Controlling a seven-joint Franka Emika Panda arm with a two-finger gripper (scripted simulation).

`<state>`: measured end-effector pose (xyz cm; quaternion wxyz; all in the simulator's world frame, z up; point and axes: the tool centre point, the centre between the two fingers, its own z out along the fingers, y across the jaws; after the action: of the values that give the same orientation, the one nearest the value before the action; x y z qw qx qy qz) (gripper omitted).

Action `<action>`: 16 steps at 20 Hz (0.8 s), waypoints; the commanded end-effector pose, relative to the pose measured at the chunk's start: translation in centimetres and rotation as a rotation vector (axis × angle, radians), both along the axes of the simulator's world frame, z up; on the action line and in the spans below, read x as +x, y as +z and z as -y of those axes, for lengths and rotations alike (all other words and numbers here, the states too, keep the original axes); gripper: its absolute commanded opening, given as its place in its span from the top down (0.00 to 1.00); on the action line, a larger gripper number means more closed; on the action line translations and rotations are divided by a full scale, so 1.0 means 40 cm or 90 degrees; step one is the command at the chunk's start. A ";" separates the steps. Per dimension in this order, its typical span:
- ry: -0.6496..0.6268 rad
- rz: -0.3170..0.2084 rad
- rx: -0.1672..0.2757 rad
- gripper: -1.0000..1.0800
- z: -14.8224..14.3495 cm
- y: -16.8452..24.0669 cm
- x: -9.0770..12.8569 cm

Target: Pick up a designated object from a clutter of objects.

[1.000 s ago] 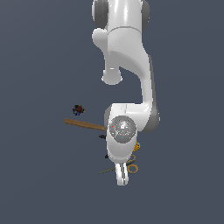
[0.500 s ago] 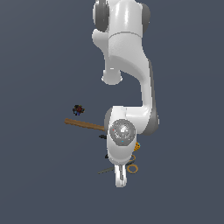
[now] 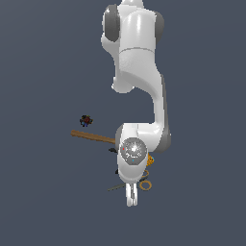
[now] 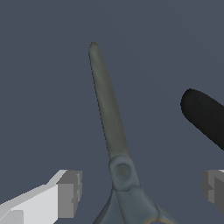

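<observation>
Lowered slightly since the earlier frames, the gripper [image 3: 130, 196] now sits closer to the floor, with the wrist housing turned a little; the clutter has not shifted.

In the wrist view the two fingers [image 4: 65, 192] stand apart, one on each side of the scissors [image 4: 114, 144]. No pad touches the scissors; a clear gap remains on both sides. The gripper [image 4: 140, 190] holds nothing.

The scissors lie flat on the floor [image 4: 43, 87]. Their grey blades are closed and taper to a point away from the camera. The pivot screw lies between the fingers, and the handle shanks run out of the picture at its edge. A black rounded end of the clamp [image 4: 205, 118] lies near the blades, apart from them.

In the exterior view the scissors [image 3: 142, 183] show as a thin blade toward the exterior view's left of the gripper and a tan ring handle on the other side. The block [image 3: 151, 159] lies just beside the wrist housing, partly hidden by it. The hammer [image 3: 93, 137] handle extends toward the exterior view's left, its head hidden behind the arm [image 3: 139, 72]. The toy [image 3: 86, 120] lies near the hammer's handle, apart from it.
</observation>
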<state>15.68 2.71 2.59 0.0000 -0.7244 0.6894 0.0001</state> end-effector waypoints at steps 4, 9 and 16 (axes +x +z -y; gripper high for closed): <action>-0.001 0.000 0.000 0.04 0.000 -0.045 0.000; -0.001 0.000 0.000 1.00 0.000 -0.045 0.003; -0.001 0.000 0.000 1.00 0.000 -0.045 0.003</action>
<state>16.35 2.60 1.75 0.0055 -0.7236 0.6902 -0.0055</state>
